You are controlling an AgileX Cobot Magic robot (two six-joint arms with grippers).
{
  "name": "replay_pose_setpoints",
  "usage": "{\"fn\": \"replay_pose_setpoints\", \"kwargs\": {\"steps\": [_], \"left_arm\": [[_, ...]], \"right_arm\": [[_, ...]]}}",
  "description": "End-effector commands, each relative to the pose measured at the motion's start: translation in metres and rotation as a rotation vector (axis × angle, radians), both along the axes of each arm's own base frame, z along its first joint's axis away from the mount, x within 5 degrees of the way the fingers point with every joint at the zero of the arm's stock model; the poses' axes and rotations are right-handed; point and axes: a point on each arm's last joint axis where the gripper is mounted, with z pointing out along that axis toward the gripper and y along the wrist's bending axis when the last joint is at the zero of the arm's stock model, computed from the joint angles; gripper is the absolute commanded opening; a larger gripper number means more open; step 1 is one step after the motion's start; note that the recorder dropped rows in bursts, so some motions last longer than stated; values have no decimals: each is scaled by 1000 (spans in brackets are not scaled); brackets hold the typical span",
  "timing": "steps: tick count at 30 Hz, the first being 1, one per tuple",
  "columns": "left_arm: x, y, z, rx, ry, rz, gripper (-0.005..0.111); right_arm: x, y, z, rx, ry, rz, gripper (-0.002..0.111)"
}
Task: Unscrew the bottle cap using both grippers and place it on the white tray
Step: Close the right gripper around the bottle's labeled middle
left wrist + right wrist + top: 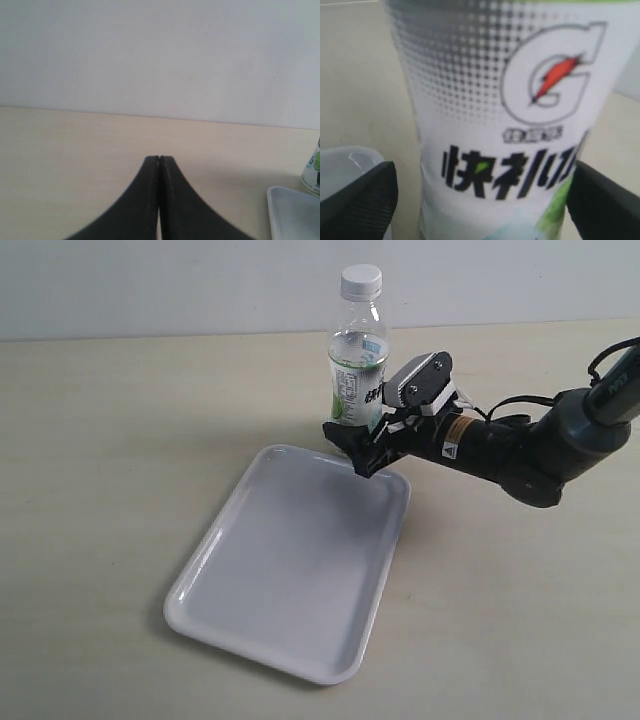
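Observation:
The bottle [357,380] stands upright on the table just behind the far right corner of the white tray [300,570]. Its white ribbed bottle cap [361,280] is on the neck. My right gripper [350,448] is open, with its two black fingers either side of the bottle's lower body. In the right wrist view the label [505,125] fills the frame between the fingers [370,195], and a gap shows on one side. My left gripper [159,158] is shut on nothing and hangs over bare table. It is out of the exterior view.
The tray lies empty on the beige table. Its corner [295,210] and the bottle's base [312,175] show at the edge of the left wrist view. A pale wall [150,280] backs the table's far edge.

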Motion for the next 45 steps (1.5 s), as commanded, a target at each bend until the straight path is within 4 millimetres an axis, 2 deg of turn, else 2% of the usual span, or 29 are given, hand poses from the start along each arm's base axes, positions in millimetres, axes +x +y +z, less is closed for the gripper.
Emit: {"fn": "replay_pose_setpoints", "kwargs": {"steps": [1,11,18,25,31,37,39,44,45], "left_arm": [[0,0,1,5,-12,2,0],[0,0,1,5,-12,2,0],[0,0,1,5,-12,2,0],[0,0,1,5,-12,2,0],[0,0,1,5,-12,2,0],[0,0,1,5,-12,2,0],[0,0,1,5,-12,2,0],[0,0,1,5,-12,2,0],[0,0,1,5,-12,2,0]], "right_arm": [[5,0,4,22,-17,-34,86],[7,-3,4,36,-16,-69,84],[12,2,9,35,-22,-16,73],[16,0,9,67,3,-56,81],[17,0,-1,62,17,-55,81],[16,0,-1,58,14,-53,81],[16,0,-1,57,15,-53,75],[16,0,-2,81,41,-58,23],[16,1,-2,76,40,-49,17]]}}
